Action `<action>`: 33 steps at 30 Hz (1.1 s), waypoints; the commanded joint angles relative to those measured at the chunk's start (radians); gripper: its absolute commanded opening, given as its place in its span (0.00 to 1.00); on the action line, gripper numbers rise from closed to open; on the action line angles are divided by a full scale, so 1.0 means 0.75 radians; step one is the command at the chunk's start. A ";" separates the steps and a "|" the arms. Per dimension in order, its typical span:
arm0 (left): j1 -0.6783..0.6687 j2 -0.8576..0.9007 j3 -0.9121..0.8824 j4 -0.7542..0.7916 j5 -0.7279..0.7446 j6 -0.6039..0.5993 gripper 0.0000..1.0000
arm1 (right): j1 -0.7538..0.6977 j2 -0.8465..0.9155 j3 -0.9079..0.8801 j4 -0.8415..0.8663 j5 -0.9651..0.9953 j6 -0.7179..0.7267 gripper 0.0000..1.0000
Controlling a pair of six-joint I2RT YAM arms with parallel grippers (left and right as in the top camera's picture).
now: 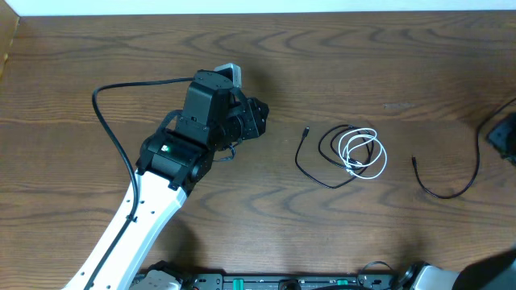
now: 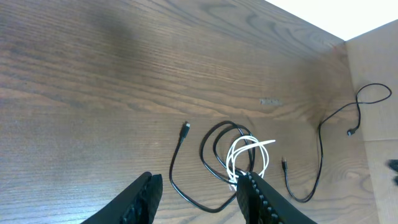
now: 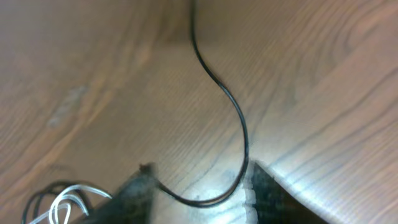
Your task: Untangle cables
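Note:
A thin black cable (image 1: 326, 141) lies looped on the wooden table, tangled with a coiled white cable (image 1: 379, 157). A second black cable (image 1: 447, 196) lies apart to their right in a U shape. My left gripper (image 1: 256, 121) is left of the tangle, open and empty. In the left wrist view its fingers (image 2: 199, 199) frame the black cable (image 2: 171, 174) and the white cable (image 2: 239, 149). My right gripper (image 1: 504, 133) is at the right edge. In the blurred right wrist view its open fingers (image 3: 199, 193) straddle the second black cable (image 3: 239, 118); the white cable (image 3: 68, 199) shows at bottom left.
The left arm's thick black wiring (image 1: 113, 137) arcs over the table at the left. The table's far edge (image 1: 258, 12) meets a white surface. A lighter panel (image 2: 373, 93) stands at the table's right side.

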 commanded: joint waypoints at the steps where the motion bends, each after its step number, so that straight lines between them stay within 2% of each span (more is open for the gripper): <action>1: 0.002 -0.007 0.017 -0.003 -0.004 0.013 0.45 | 0.003 0.141 -0.025 0.023 0.042 -0.092 0.55; 6: 0.002 -0.007 0.017 -0.003 -0.004 0.013 0.45 | 0.003 0.322 -0.025 0.107 0.033 -0.254 0.58; 11: 0.002 -0.007 0.017 -0.011 -0.004 0.013 0.45 | 0.002 0.450 -0.025 0.229 0.034 -0.329 0.63; 15: 0.002 -0.007 0.017 -0.028 -0.004 0.013 0.45 | -0.007 0.536 -0.025 0.294 0.034 -0.410 0.62; 17: 0.002 -0.007 0.017 -0.032 -0.005 0.013 0.45 | -0.013 0.580 -0.025 0.313 0.034 -0.416 0.62; 21: 0.002 -0.007 0.017 -0.026 -0.019 0.014 0.45 | -0.026 0.657 -0.025 0.330 0.034 -0.439 0.56; 24: 0.002 -0.007 0.017 -0.001 -0.020 0.014 0.45 | -0.032 0.691 -0.025 0.345 0.034 -0.437 0.56; 25: 0.002 -0.007 0.017 0.015 -0.020 0.014 0.45 | -0.034 0.699 -0.025 0.350 0.034 -0.437 0.54; 26: 0.002 -0.007 0.017 0.023 -0.020 0.014 0.45 | -0.035 0.705 -0.025 0.358 0.034 -0.437 0.47; 31: 0.002 -0.007 0.017 0.054 -0.020 0.014 0.45 | -0.038 0.705 -0.025 0.381 0.033 -0.436 0.05; 33: 0.002 -0.007 0.017 0.066 -0.021 0.014 0.45 | -0.037 0.705 -0.025 0.390 0.002 -0.426 0.01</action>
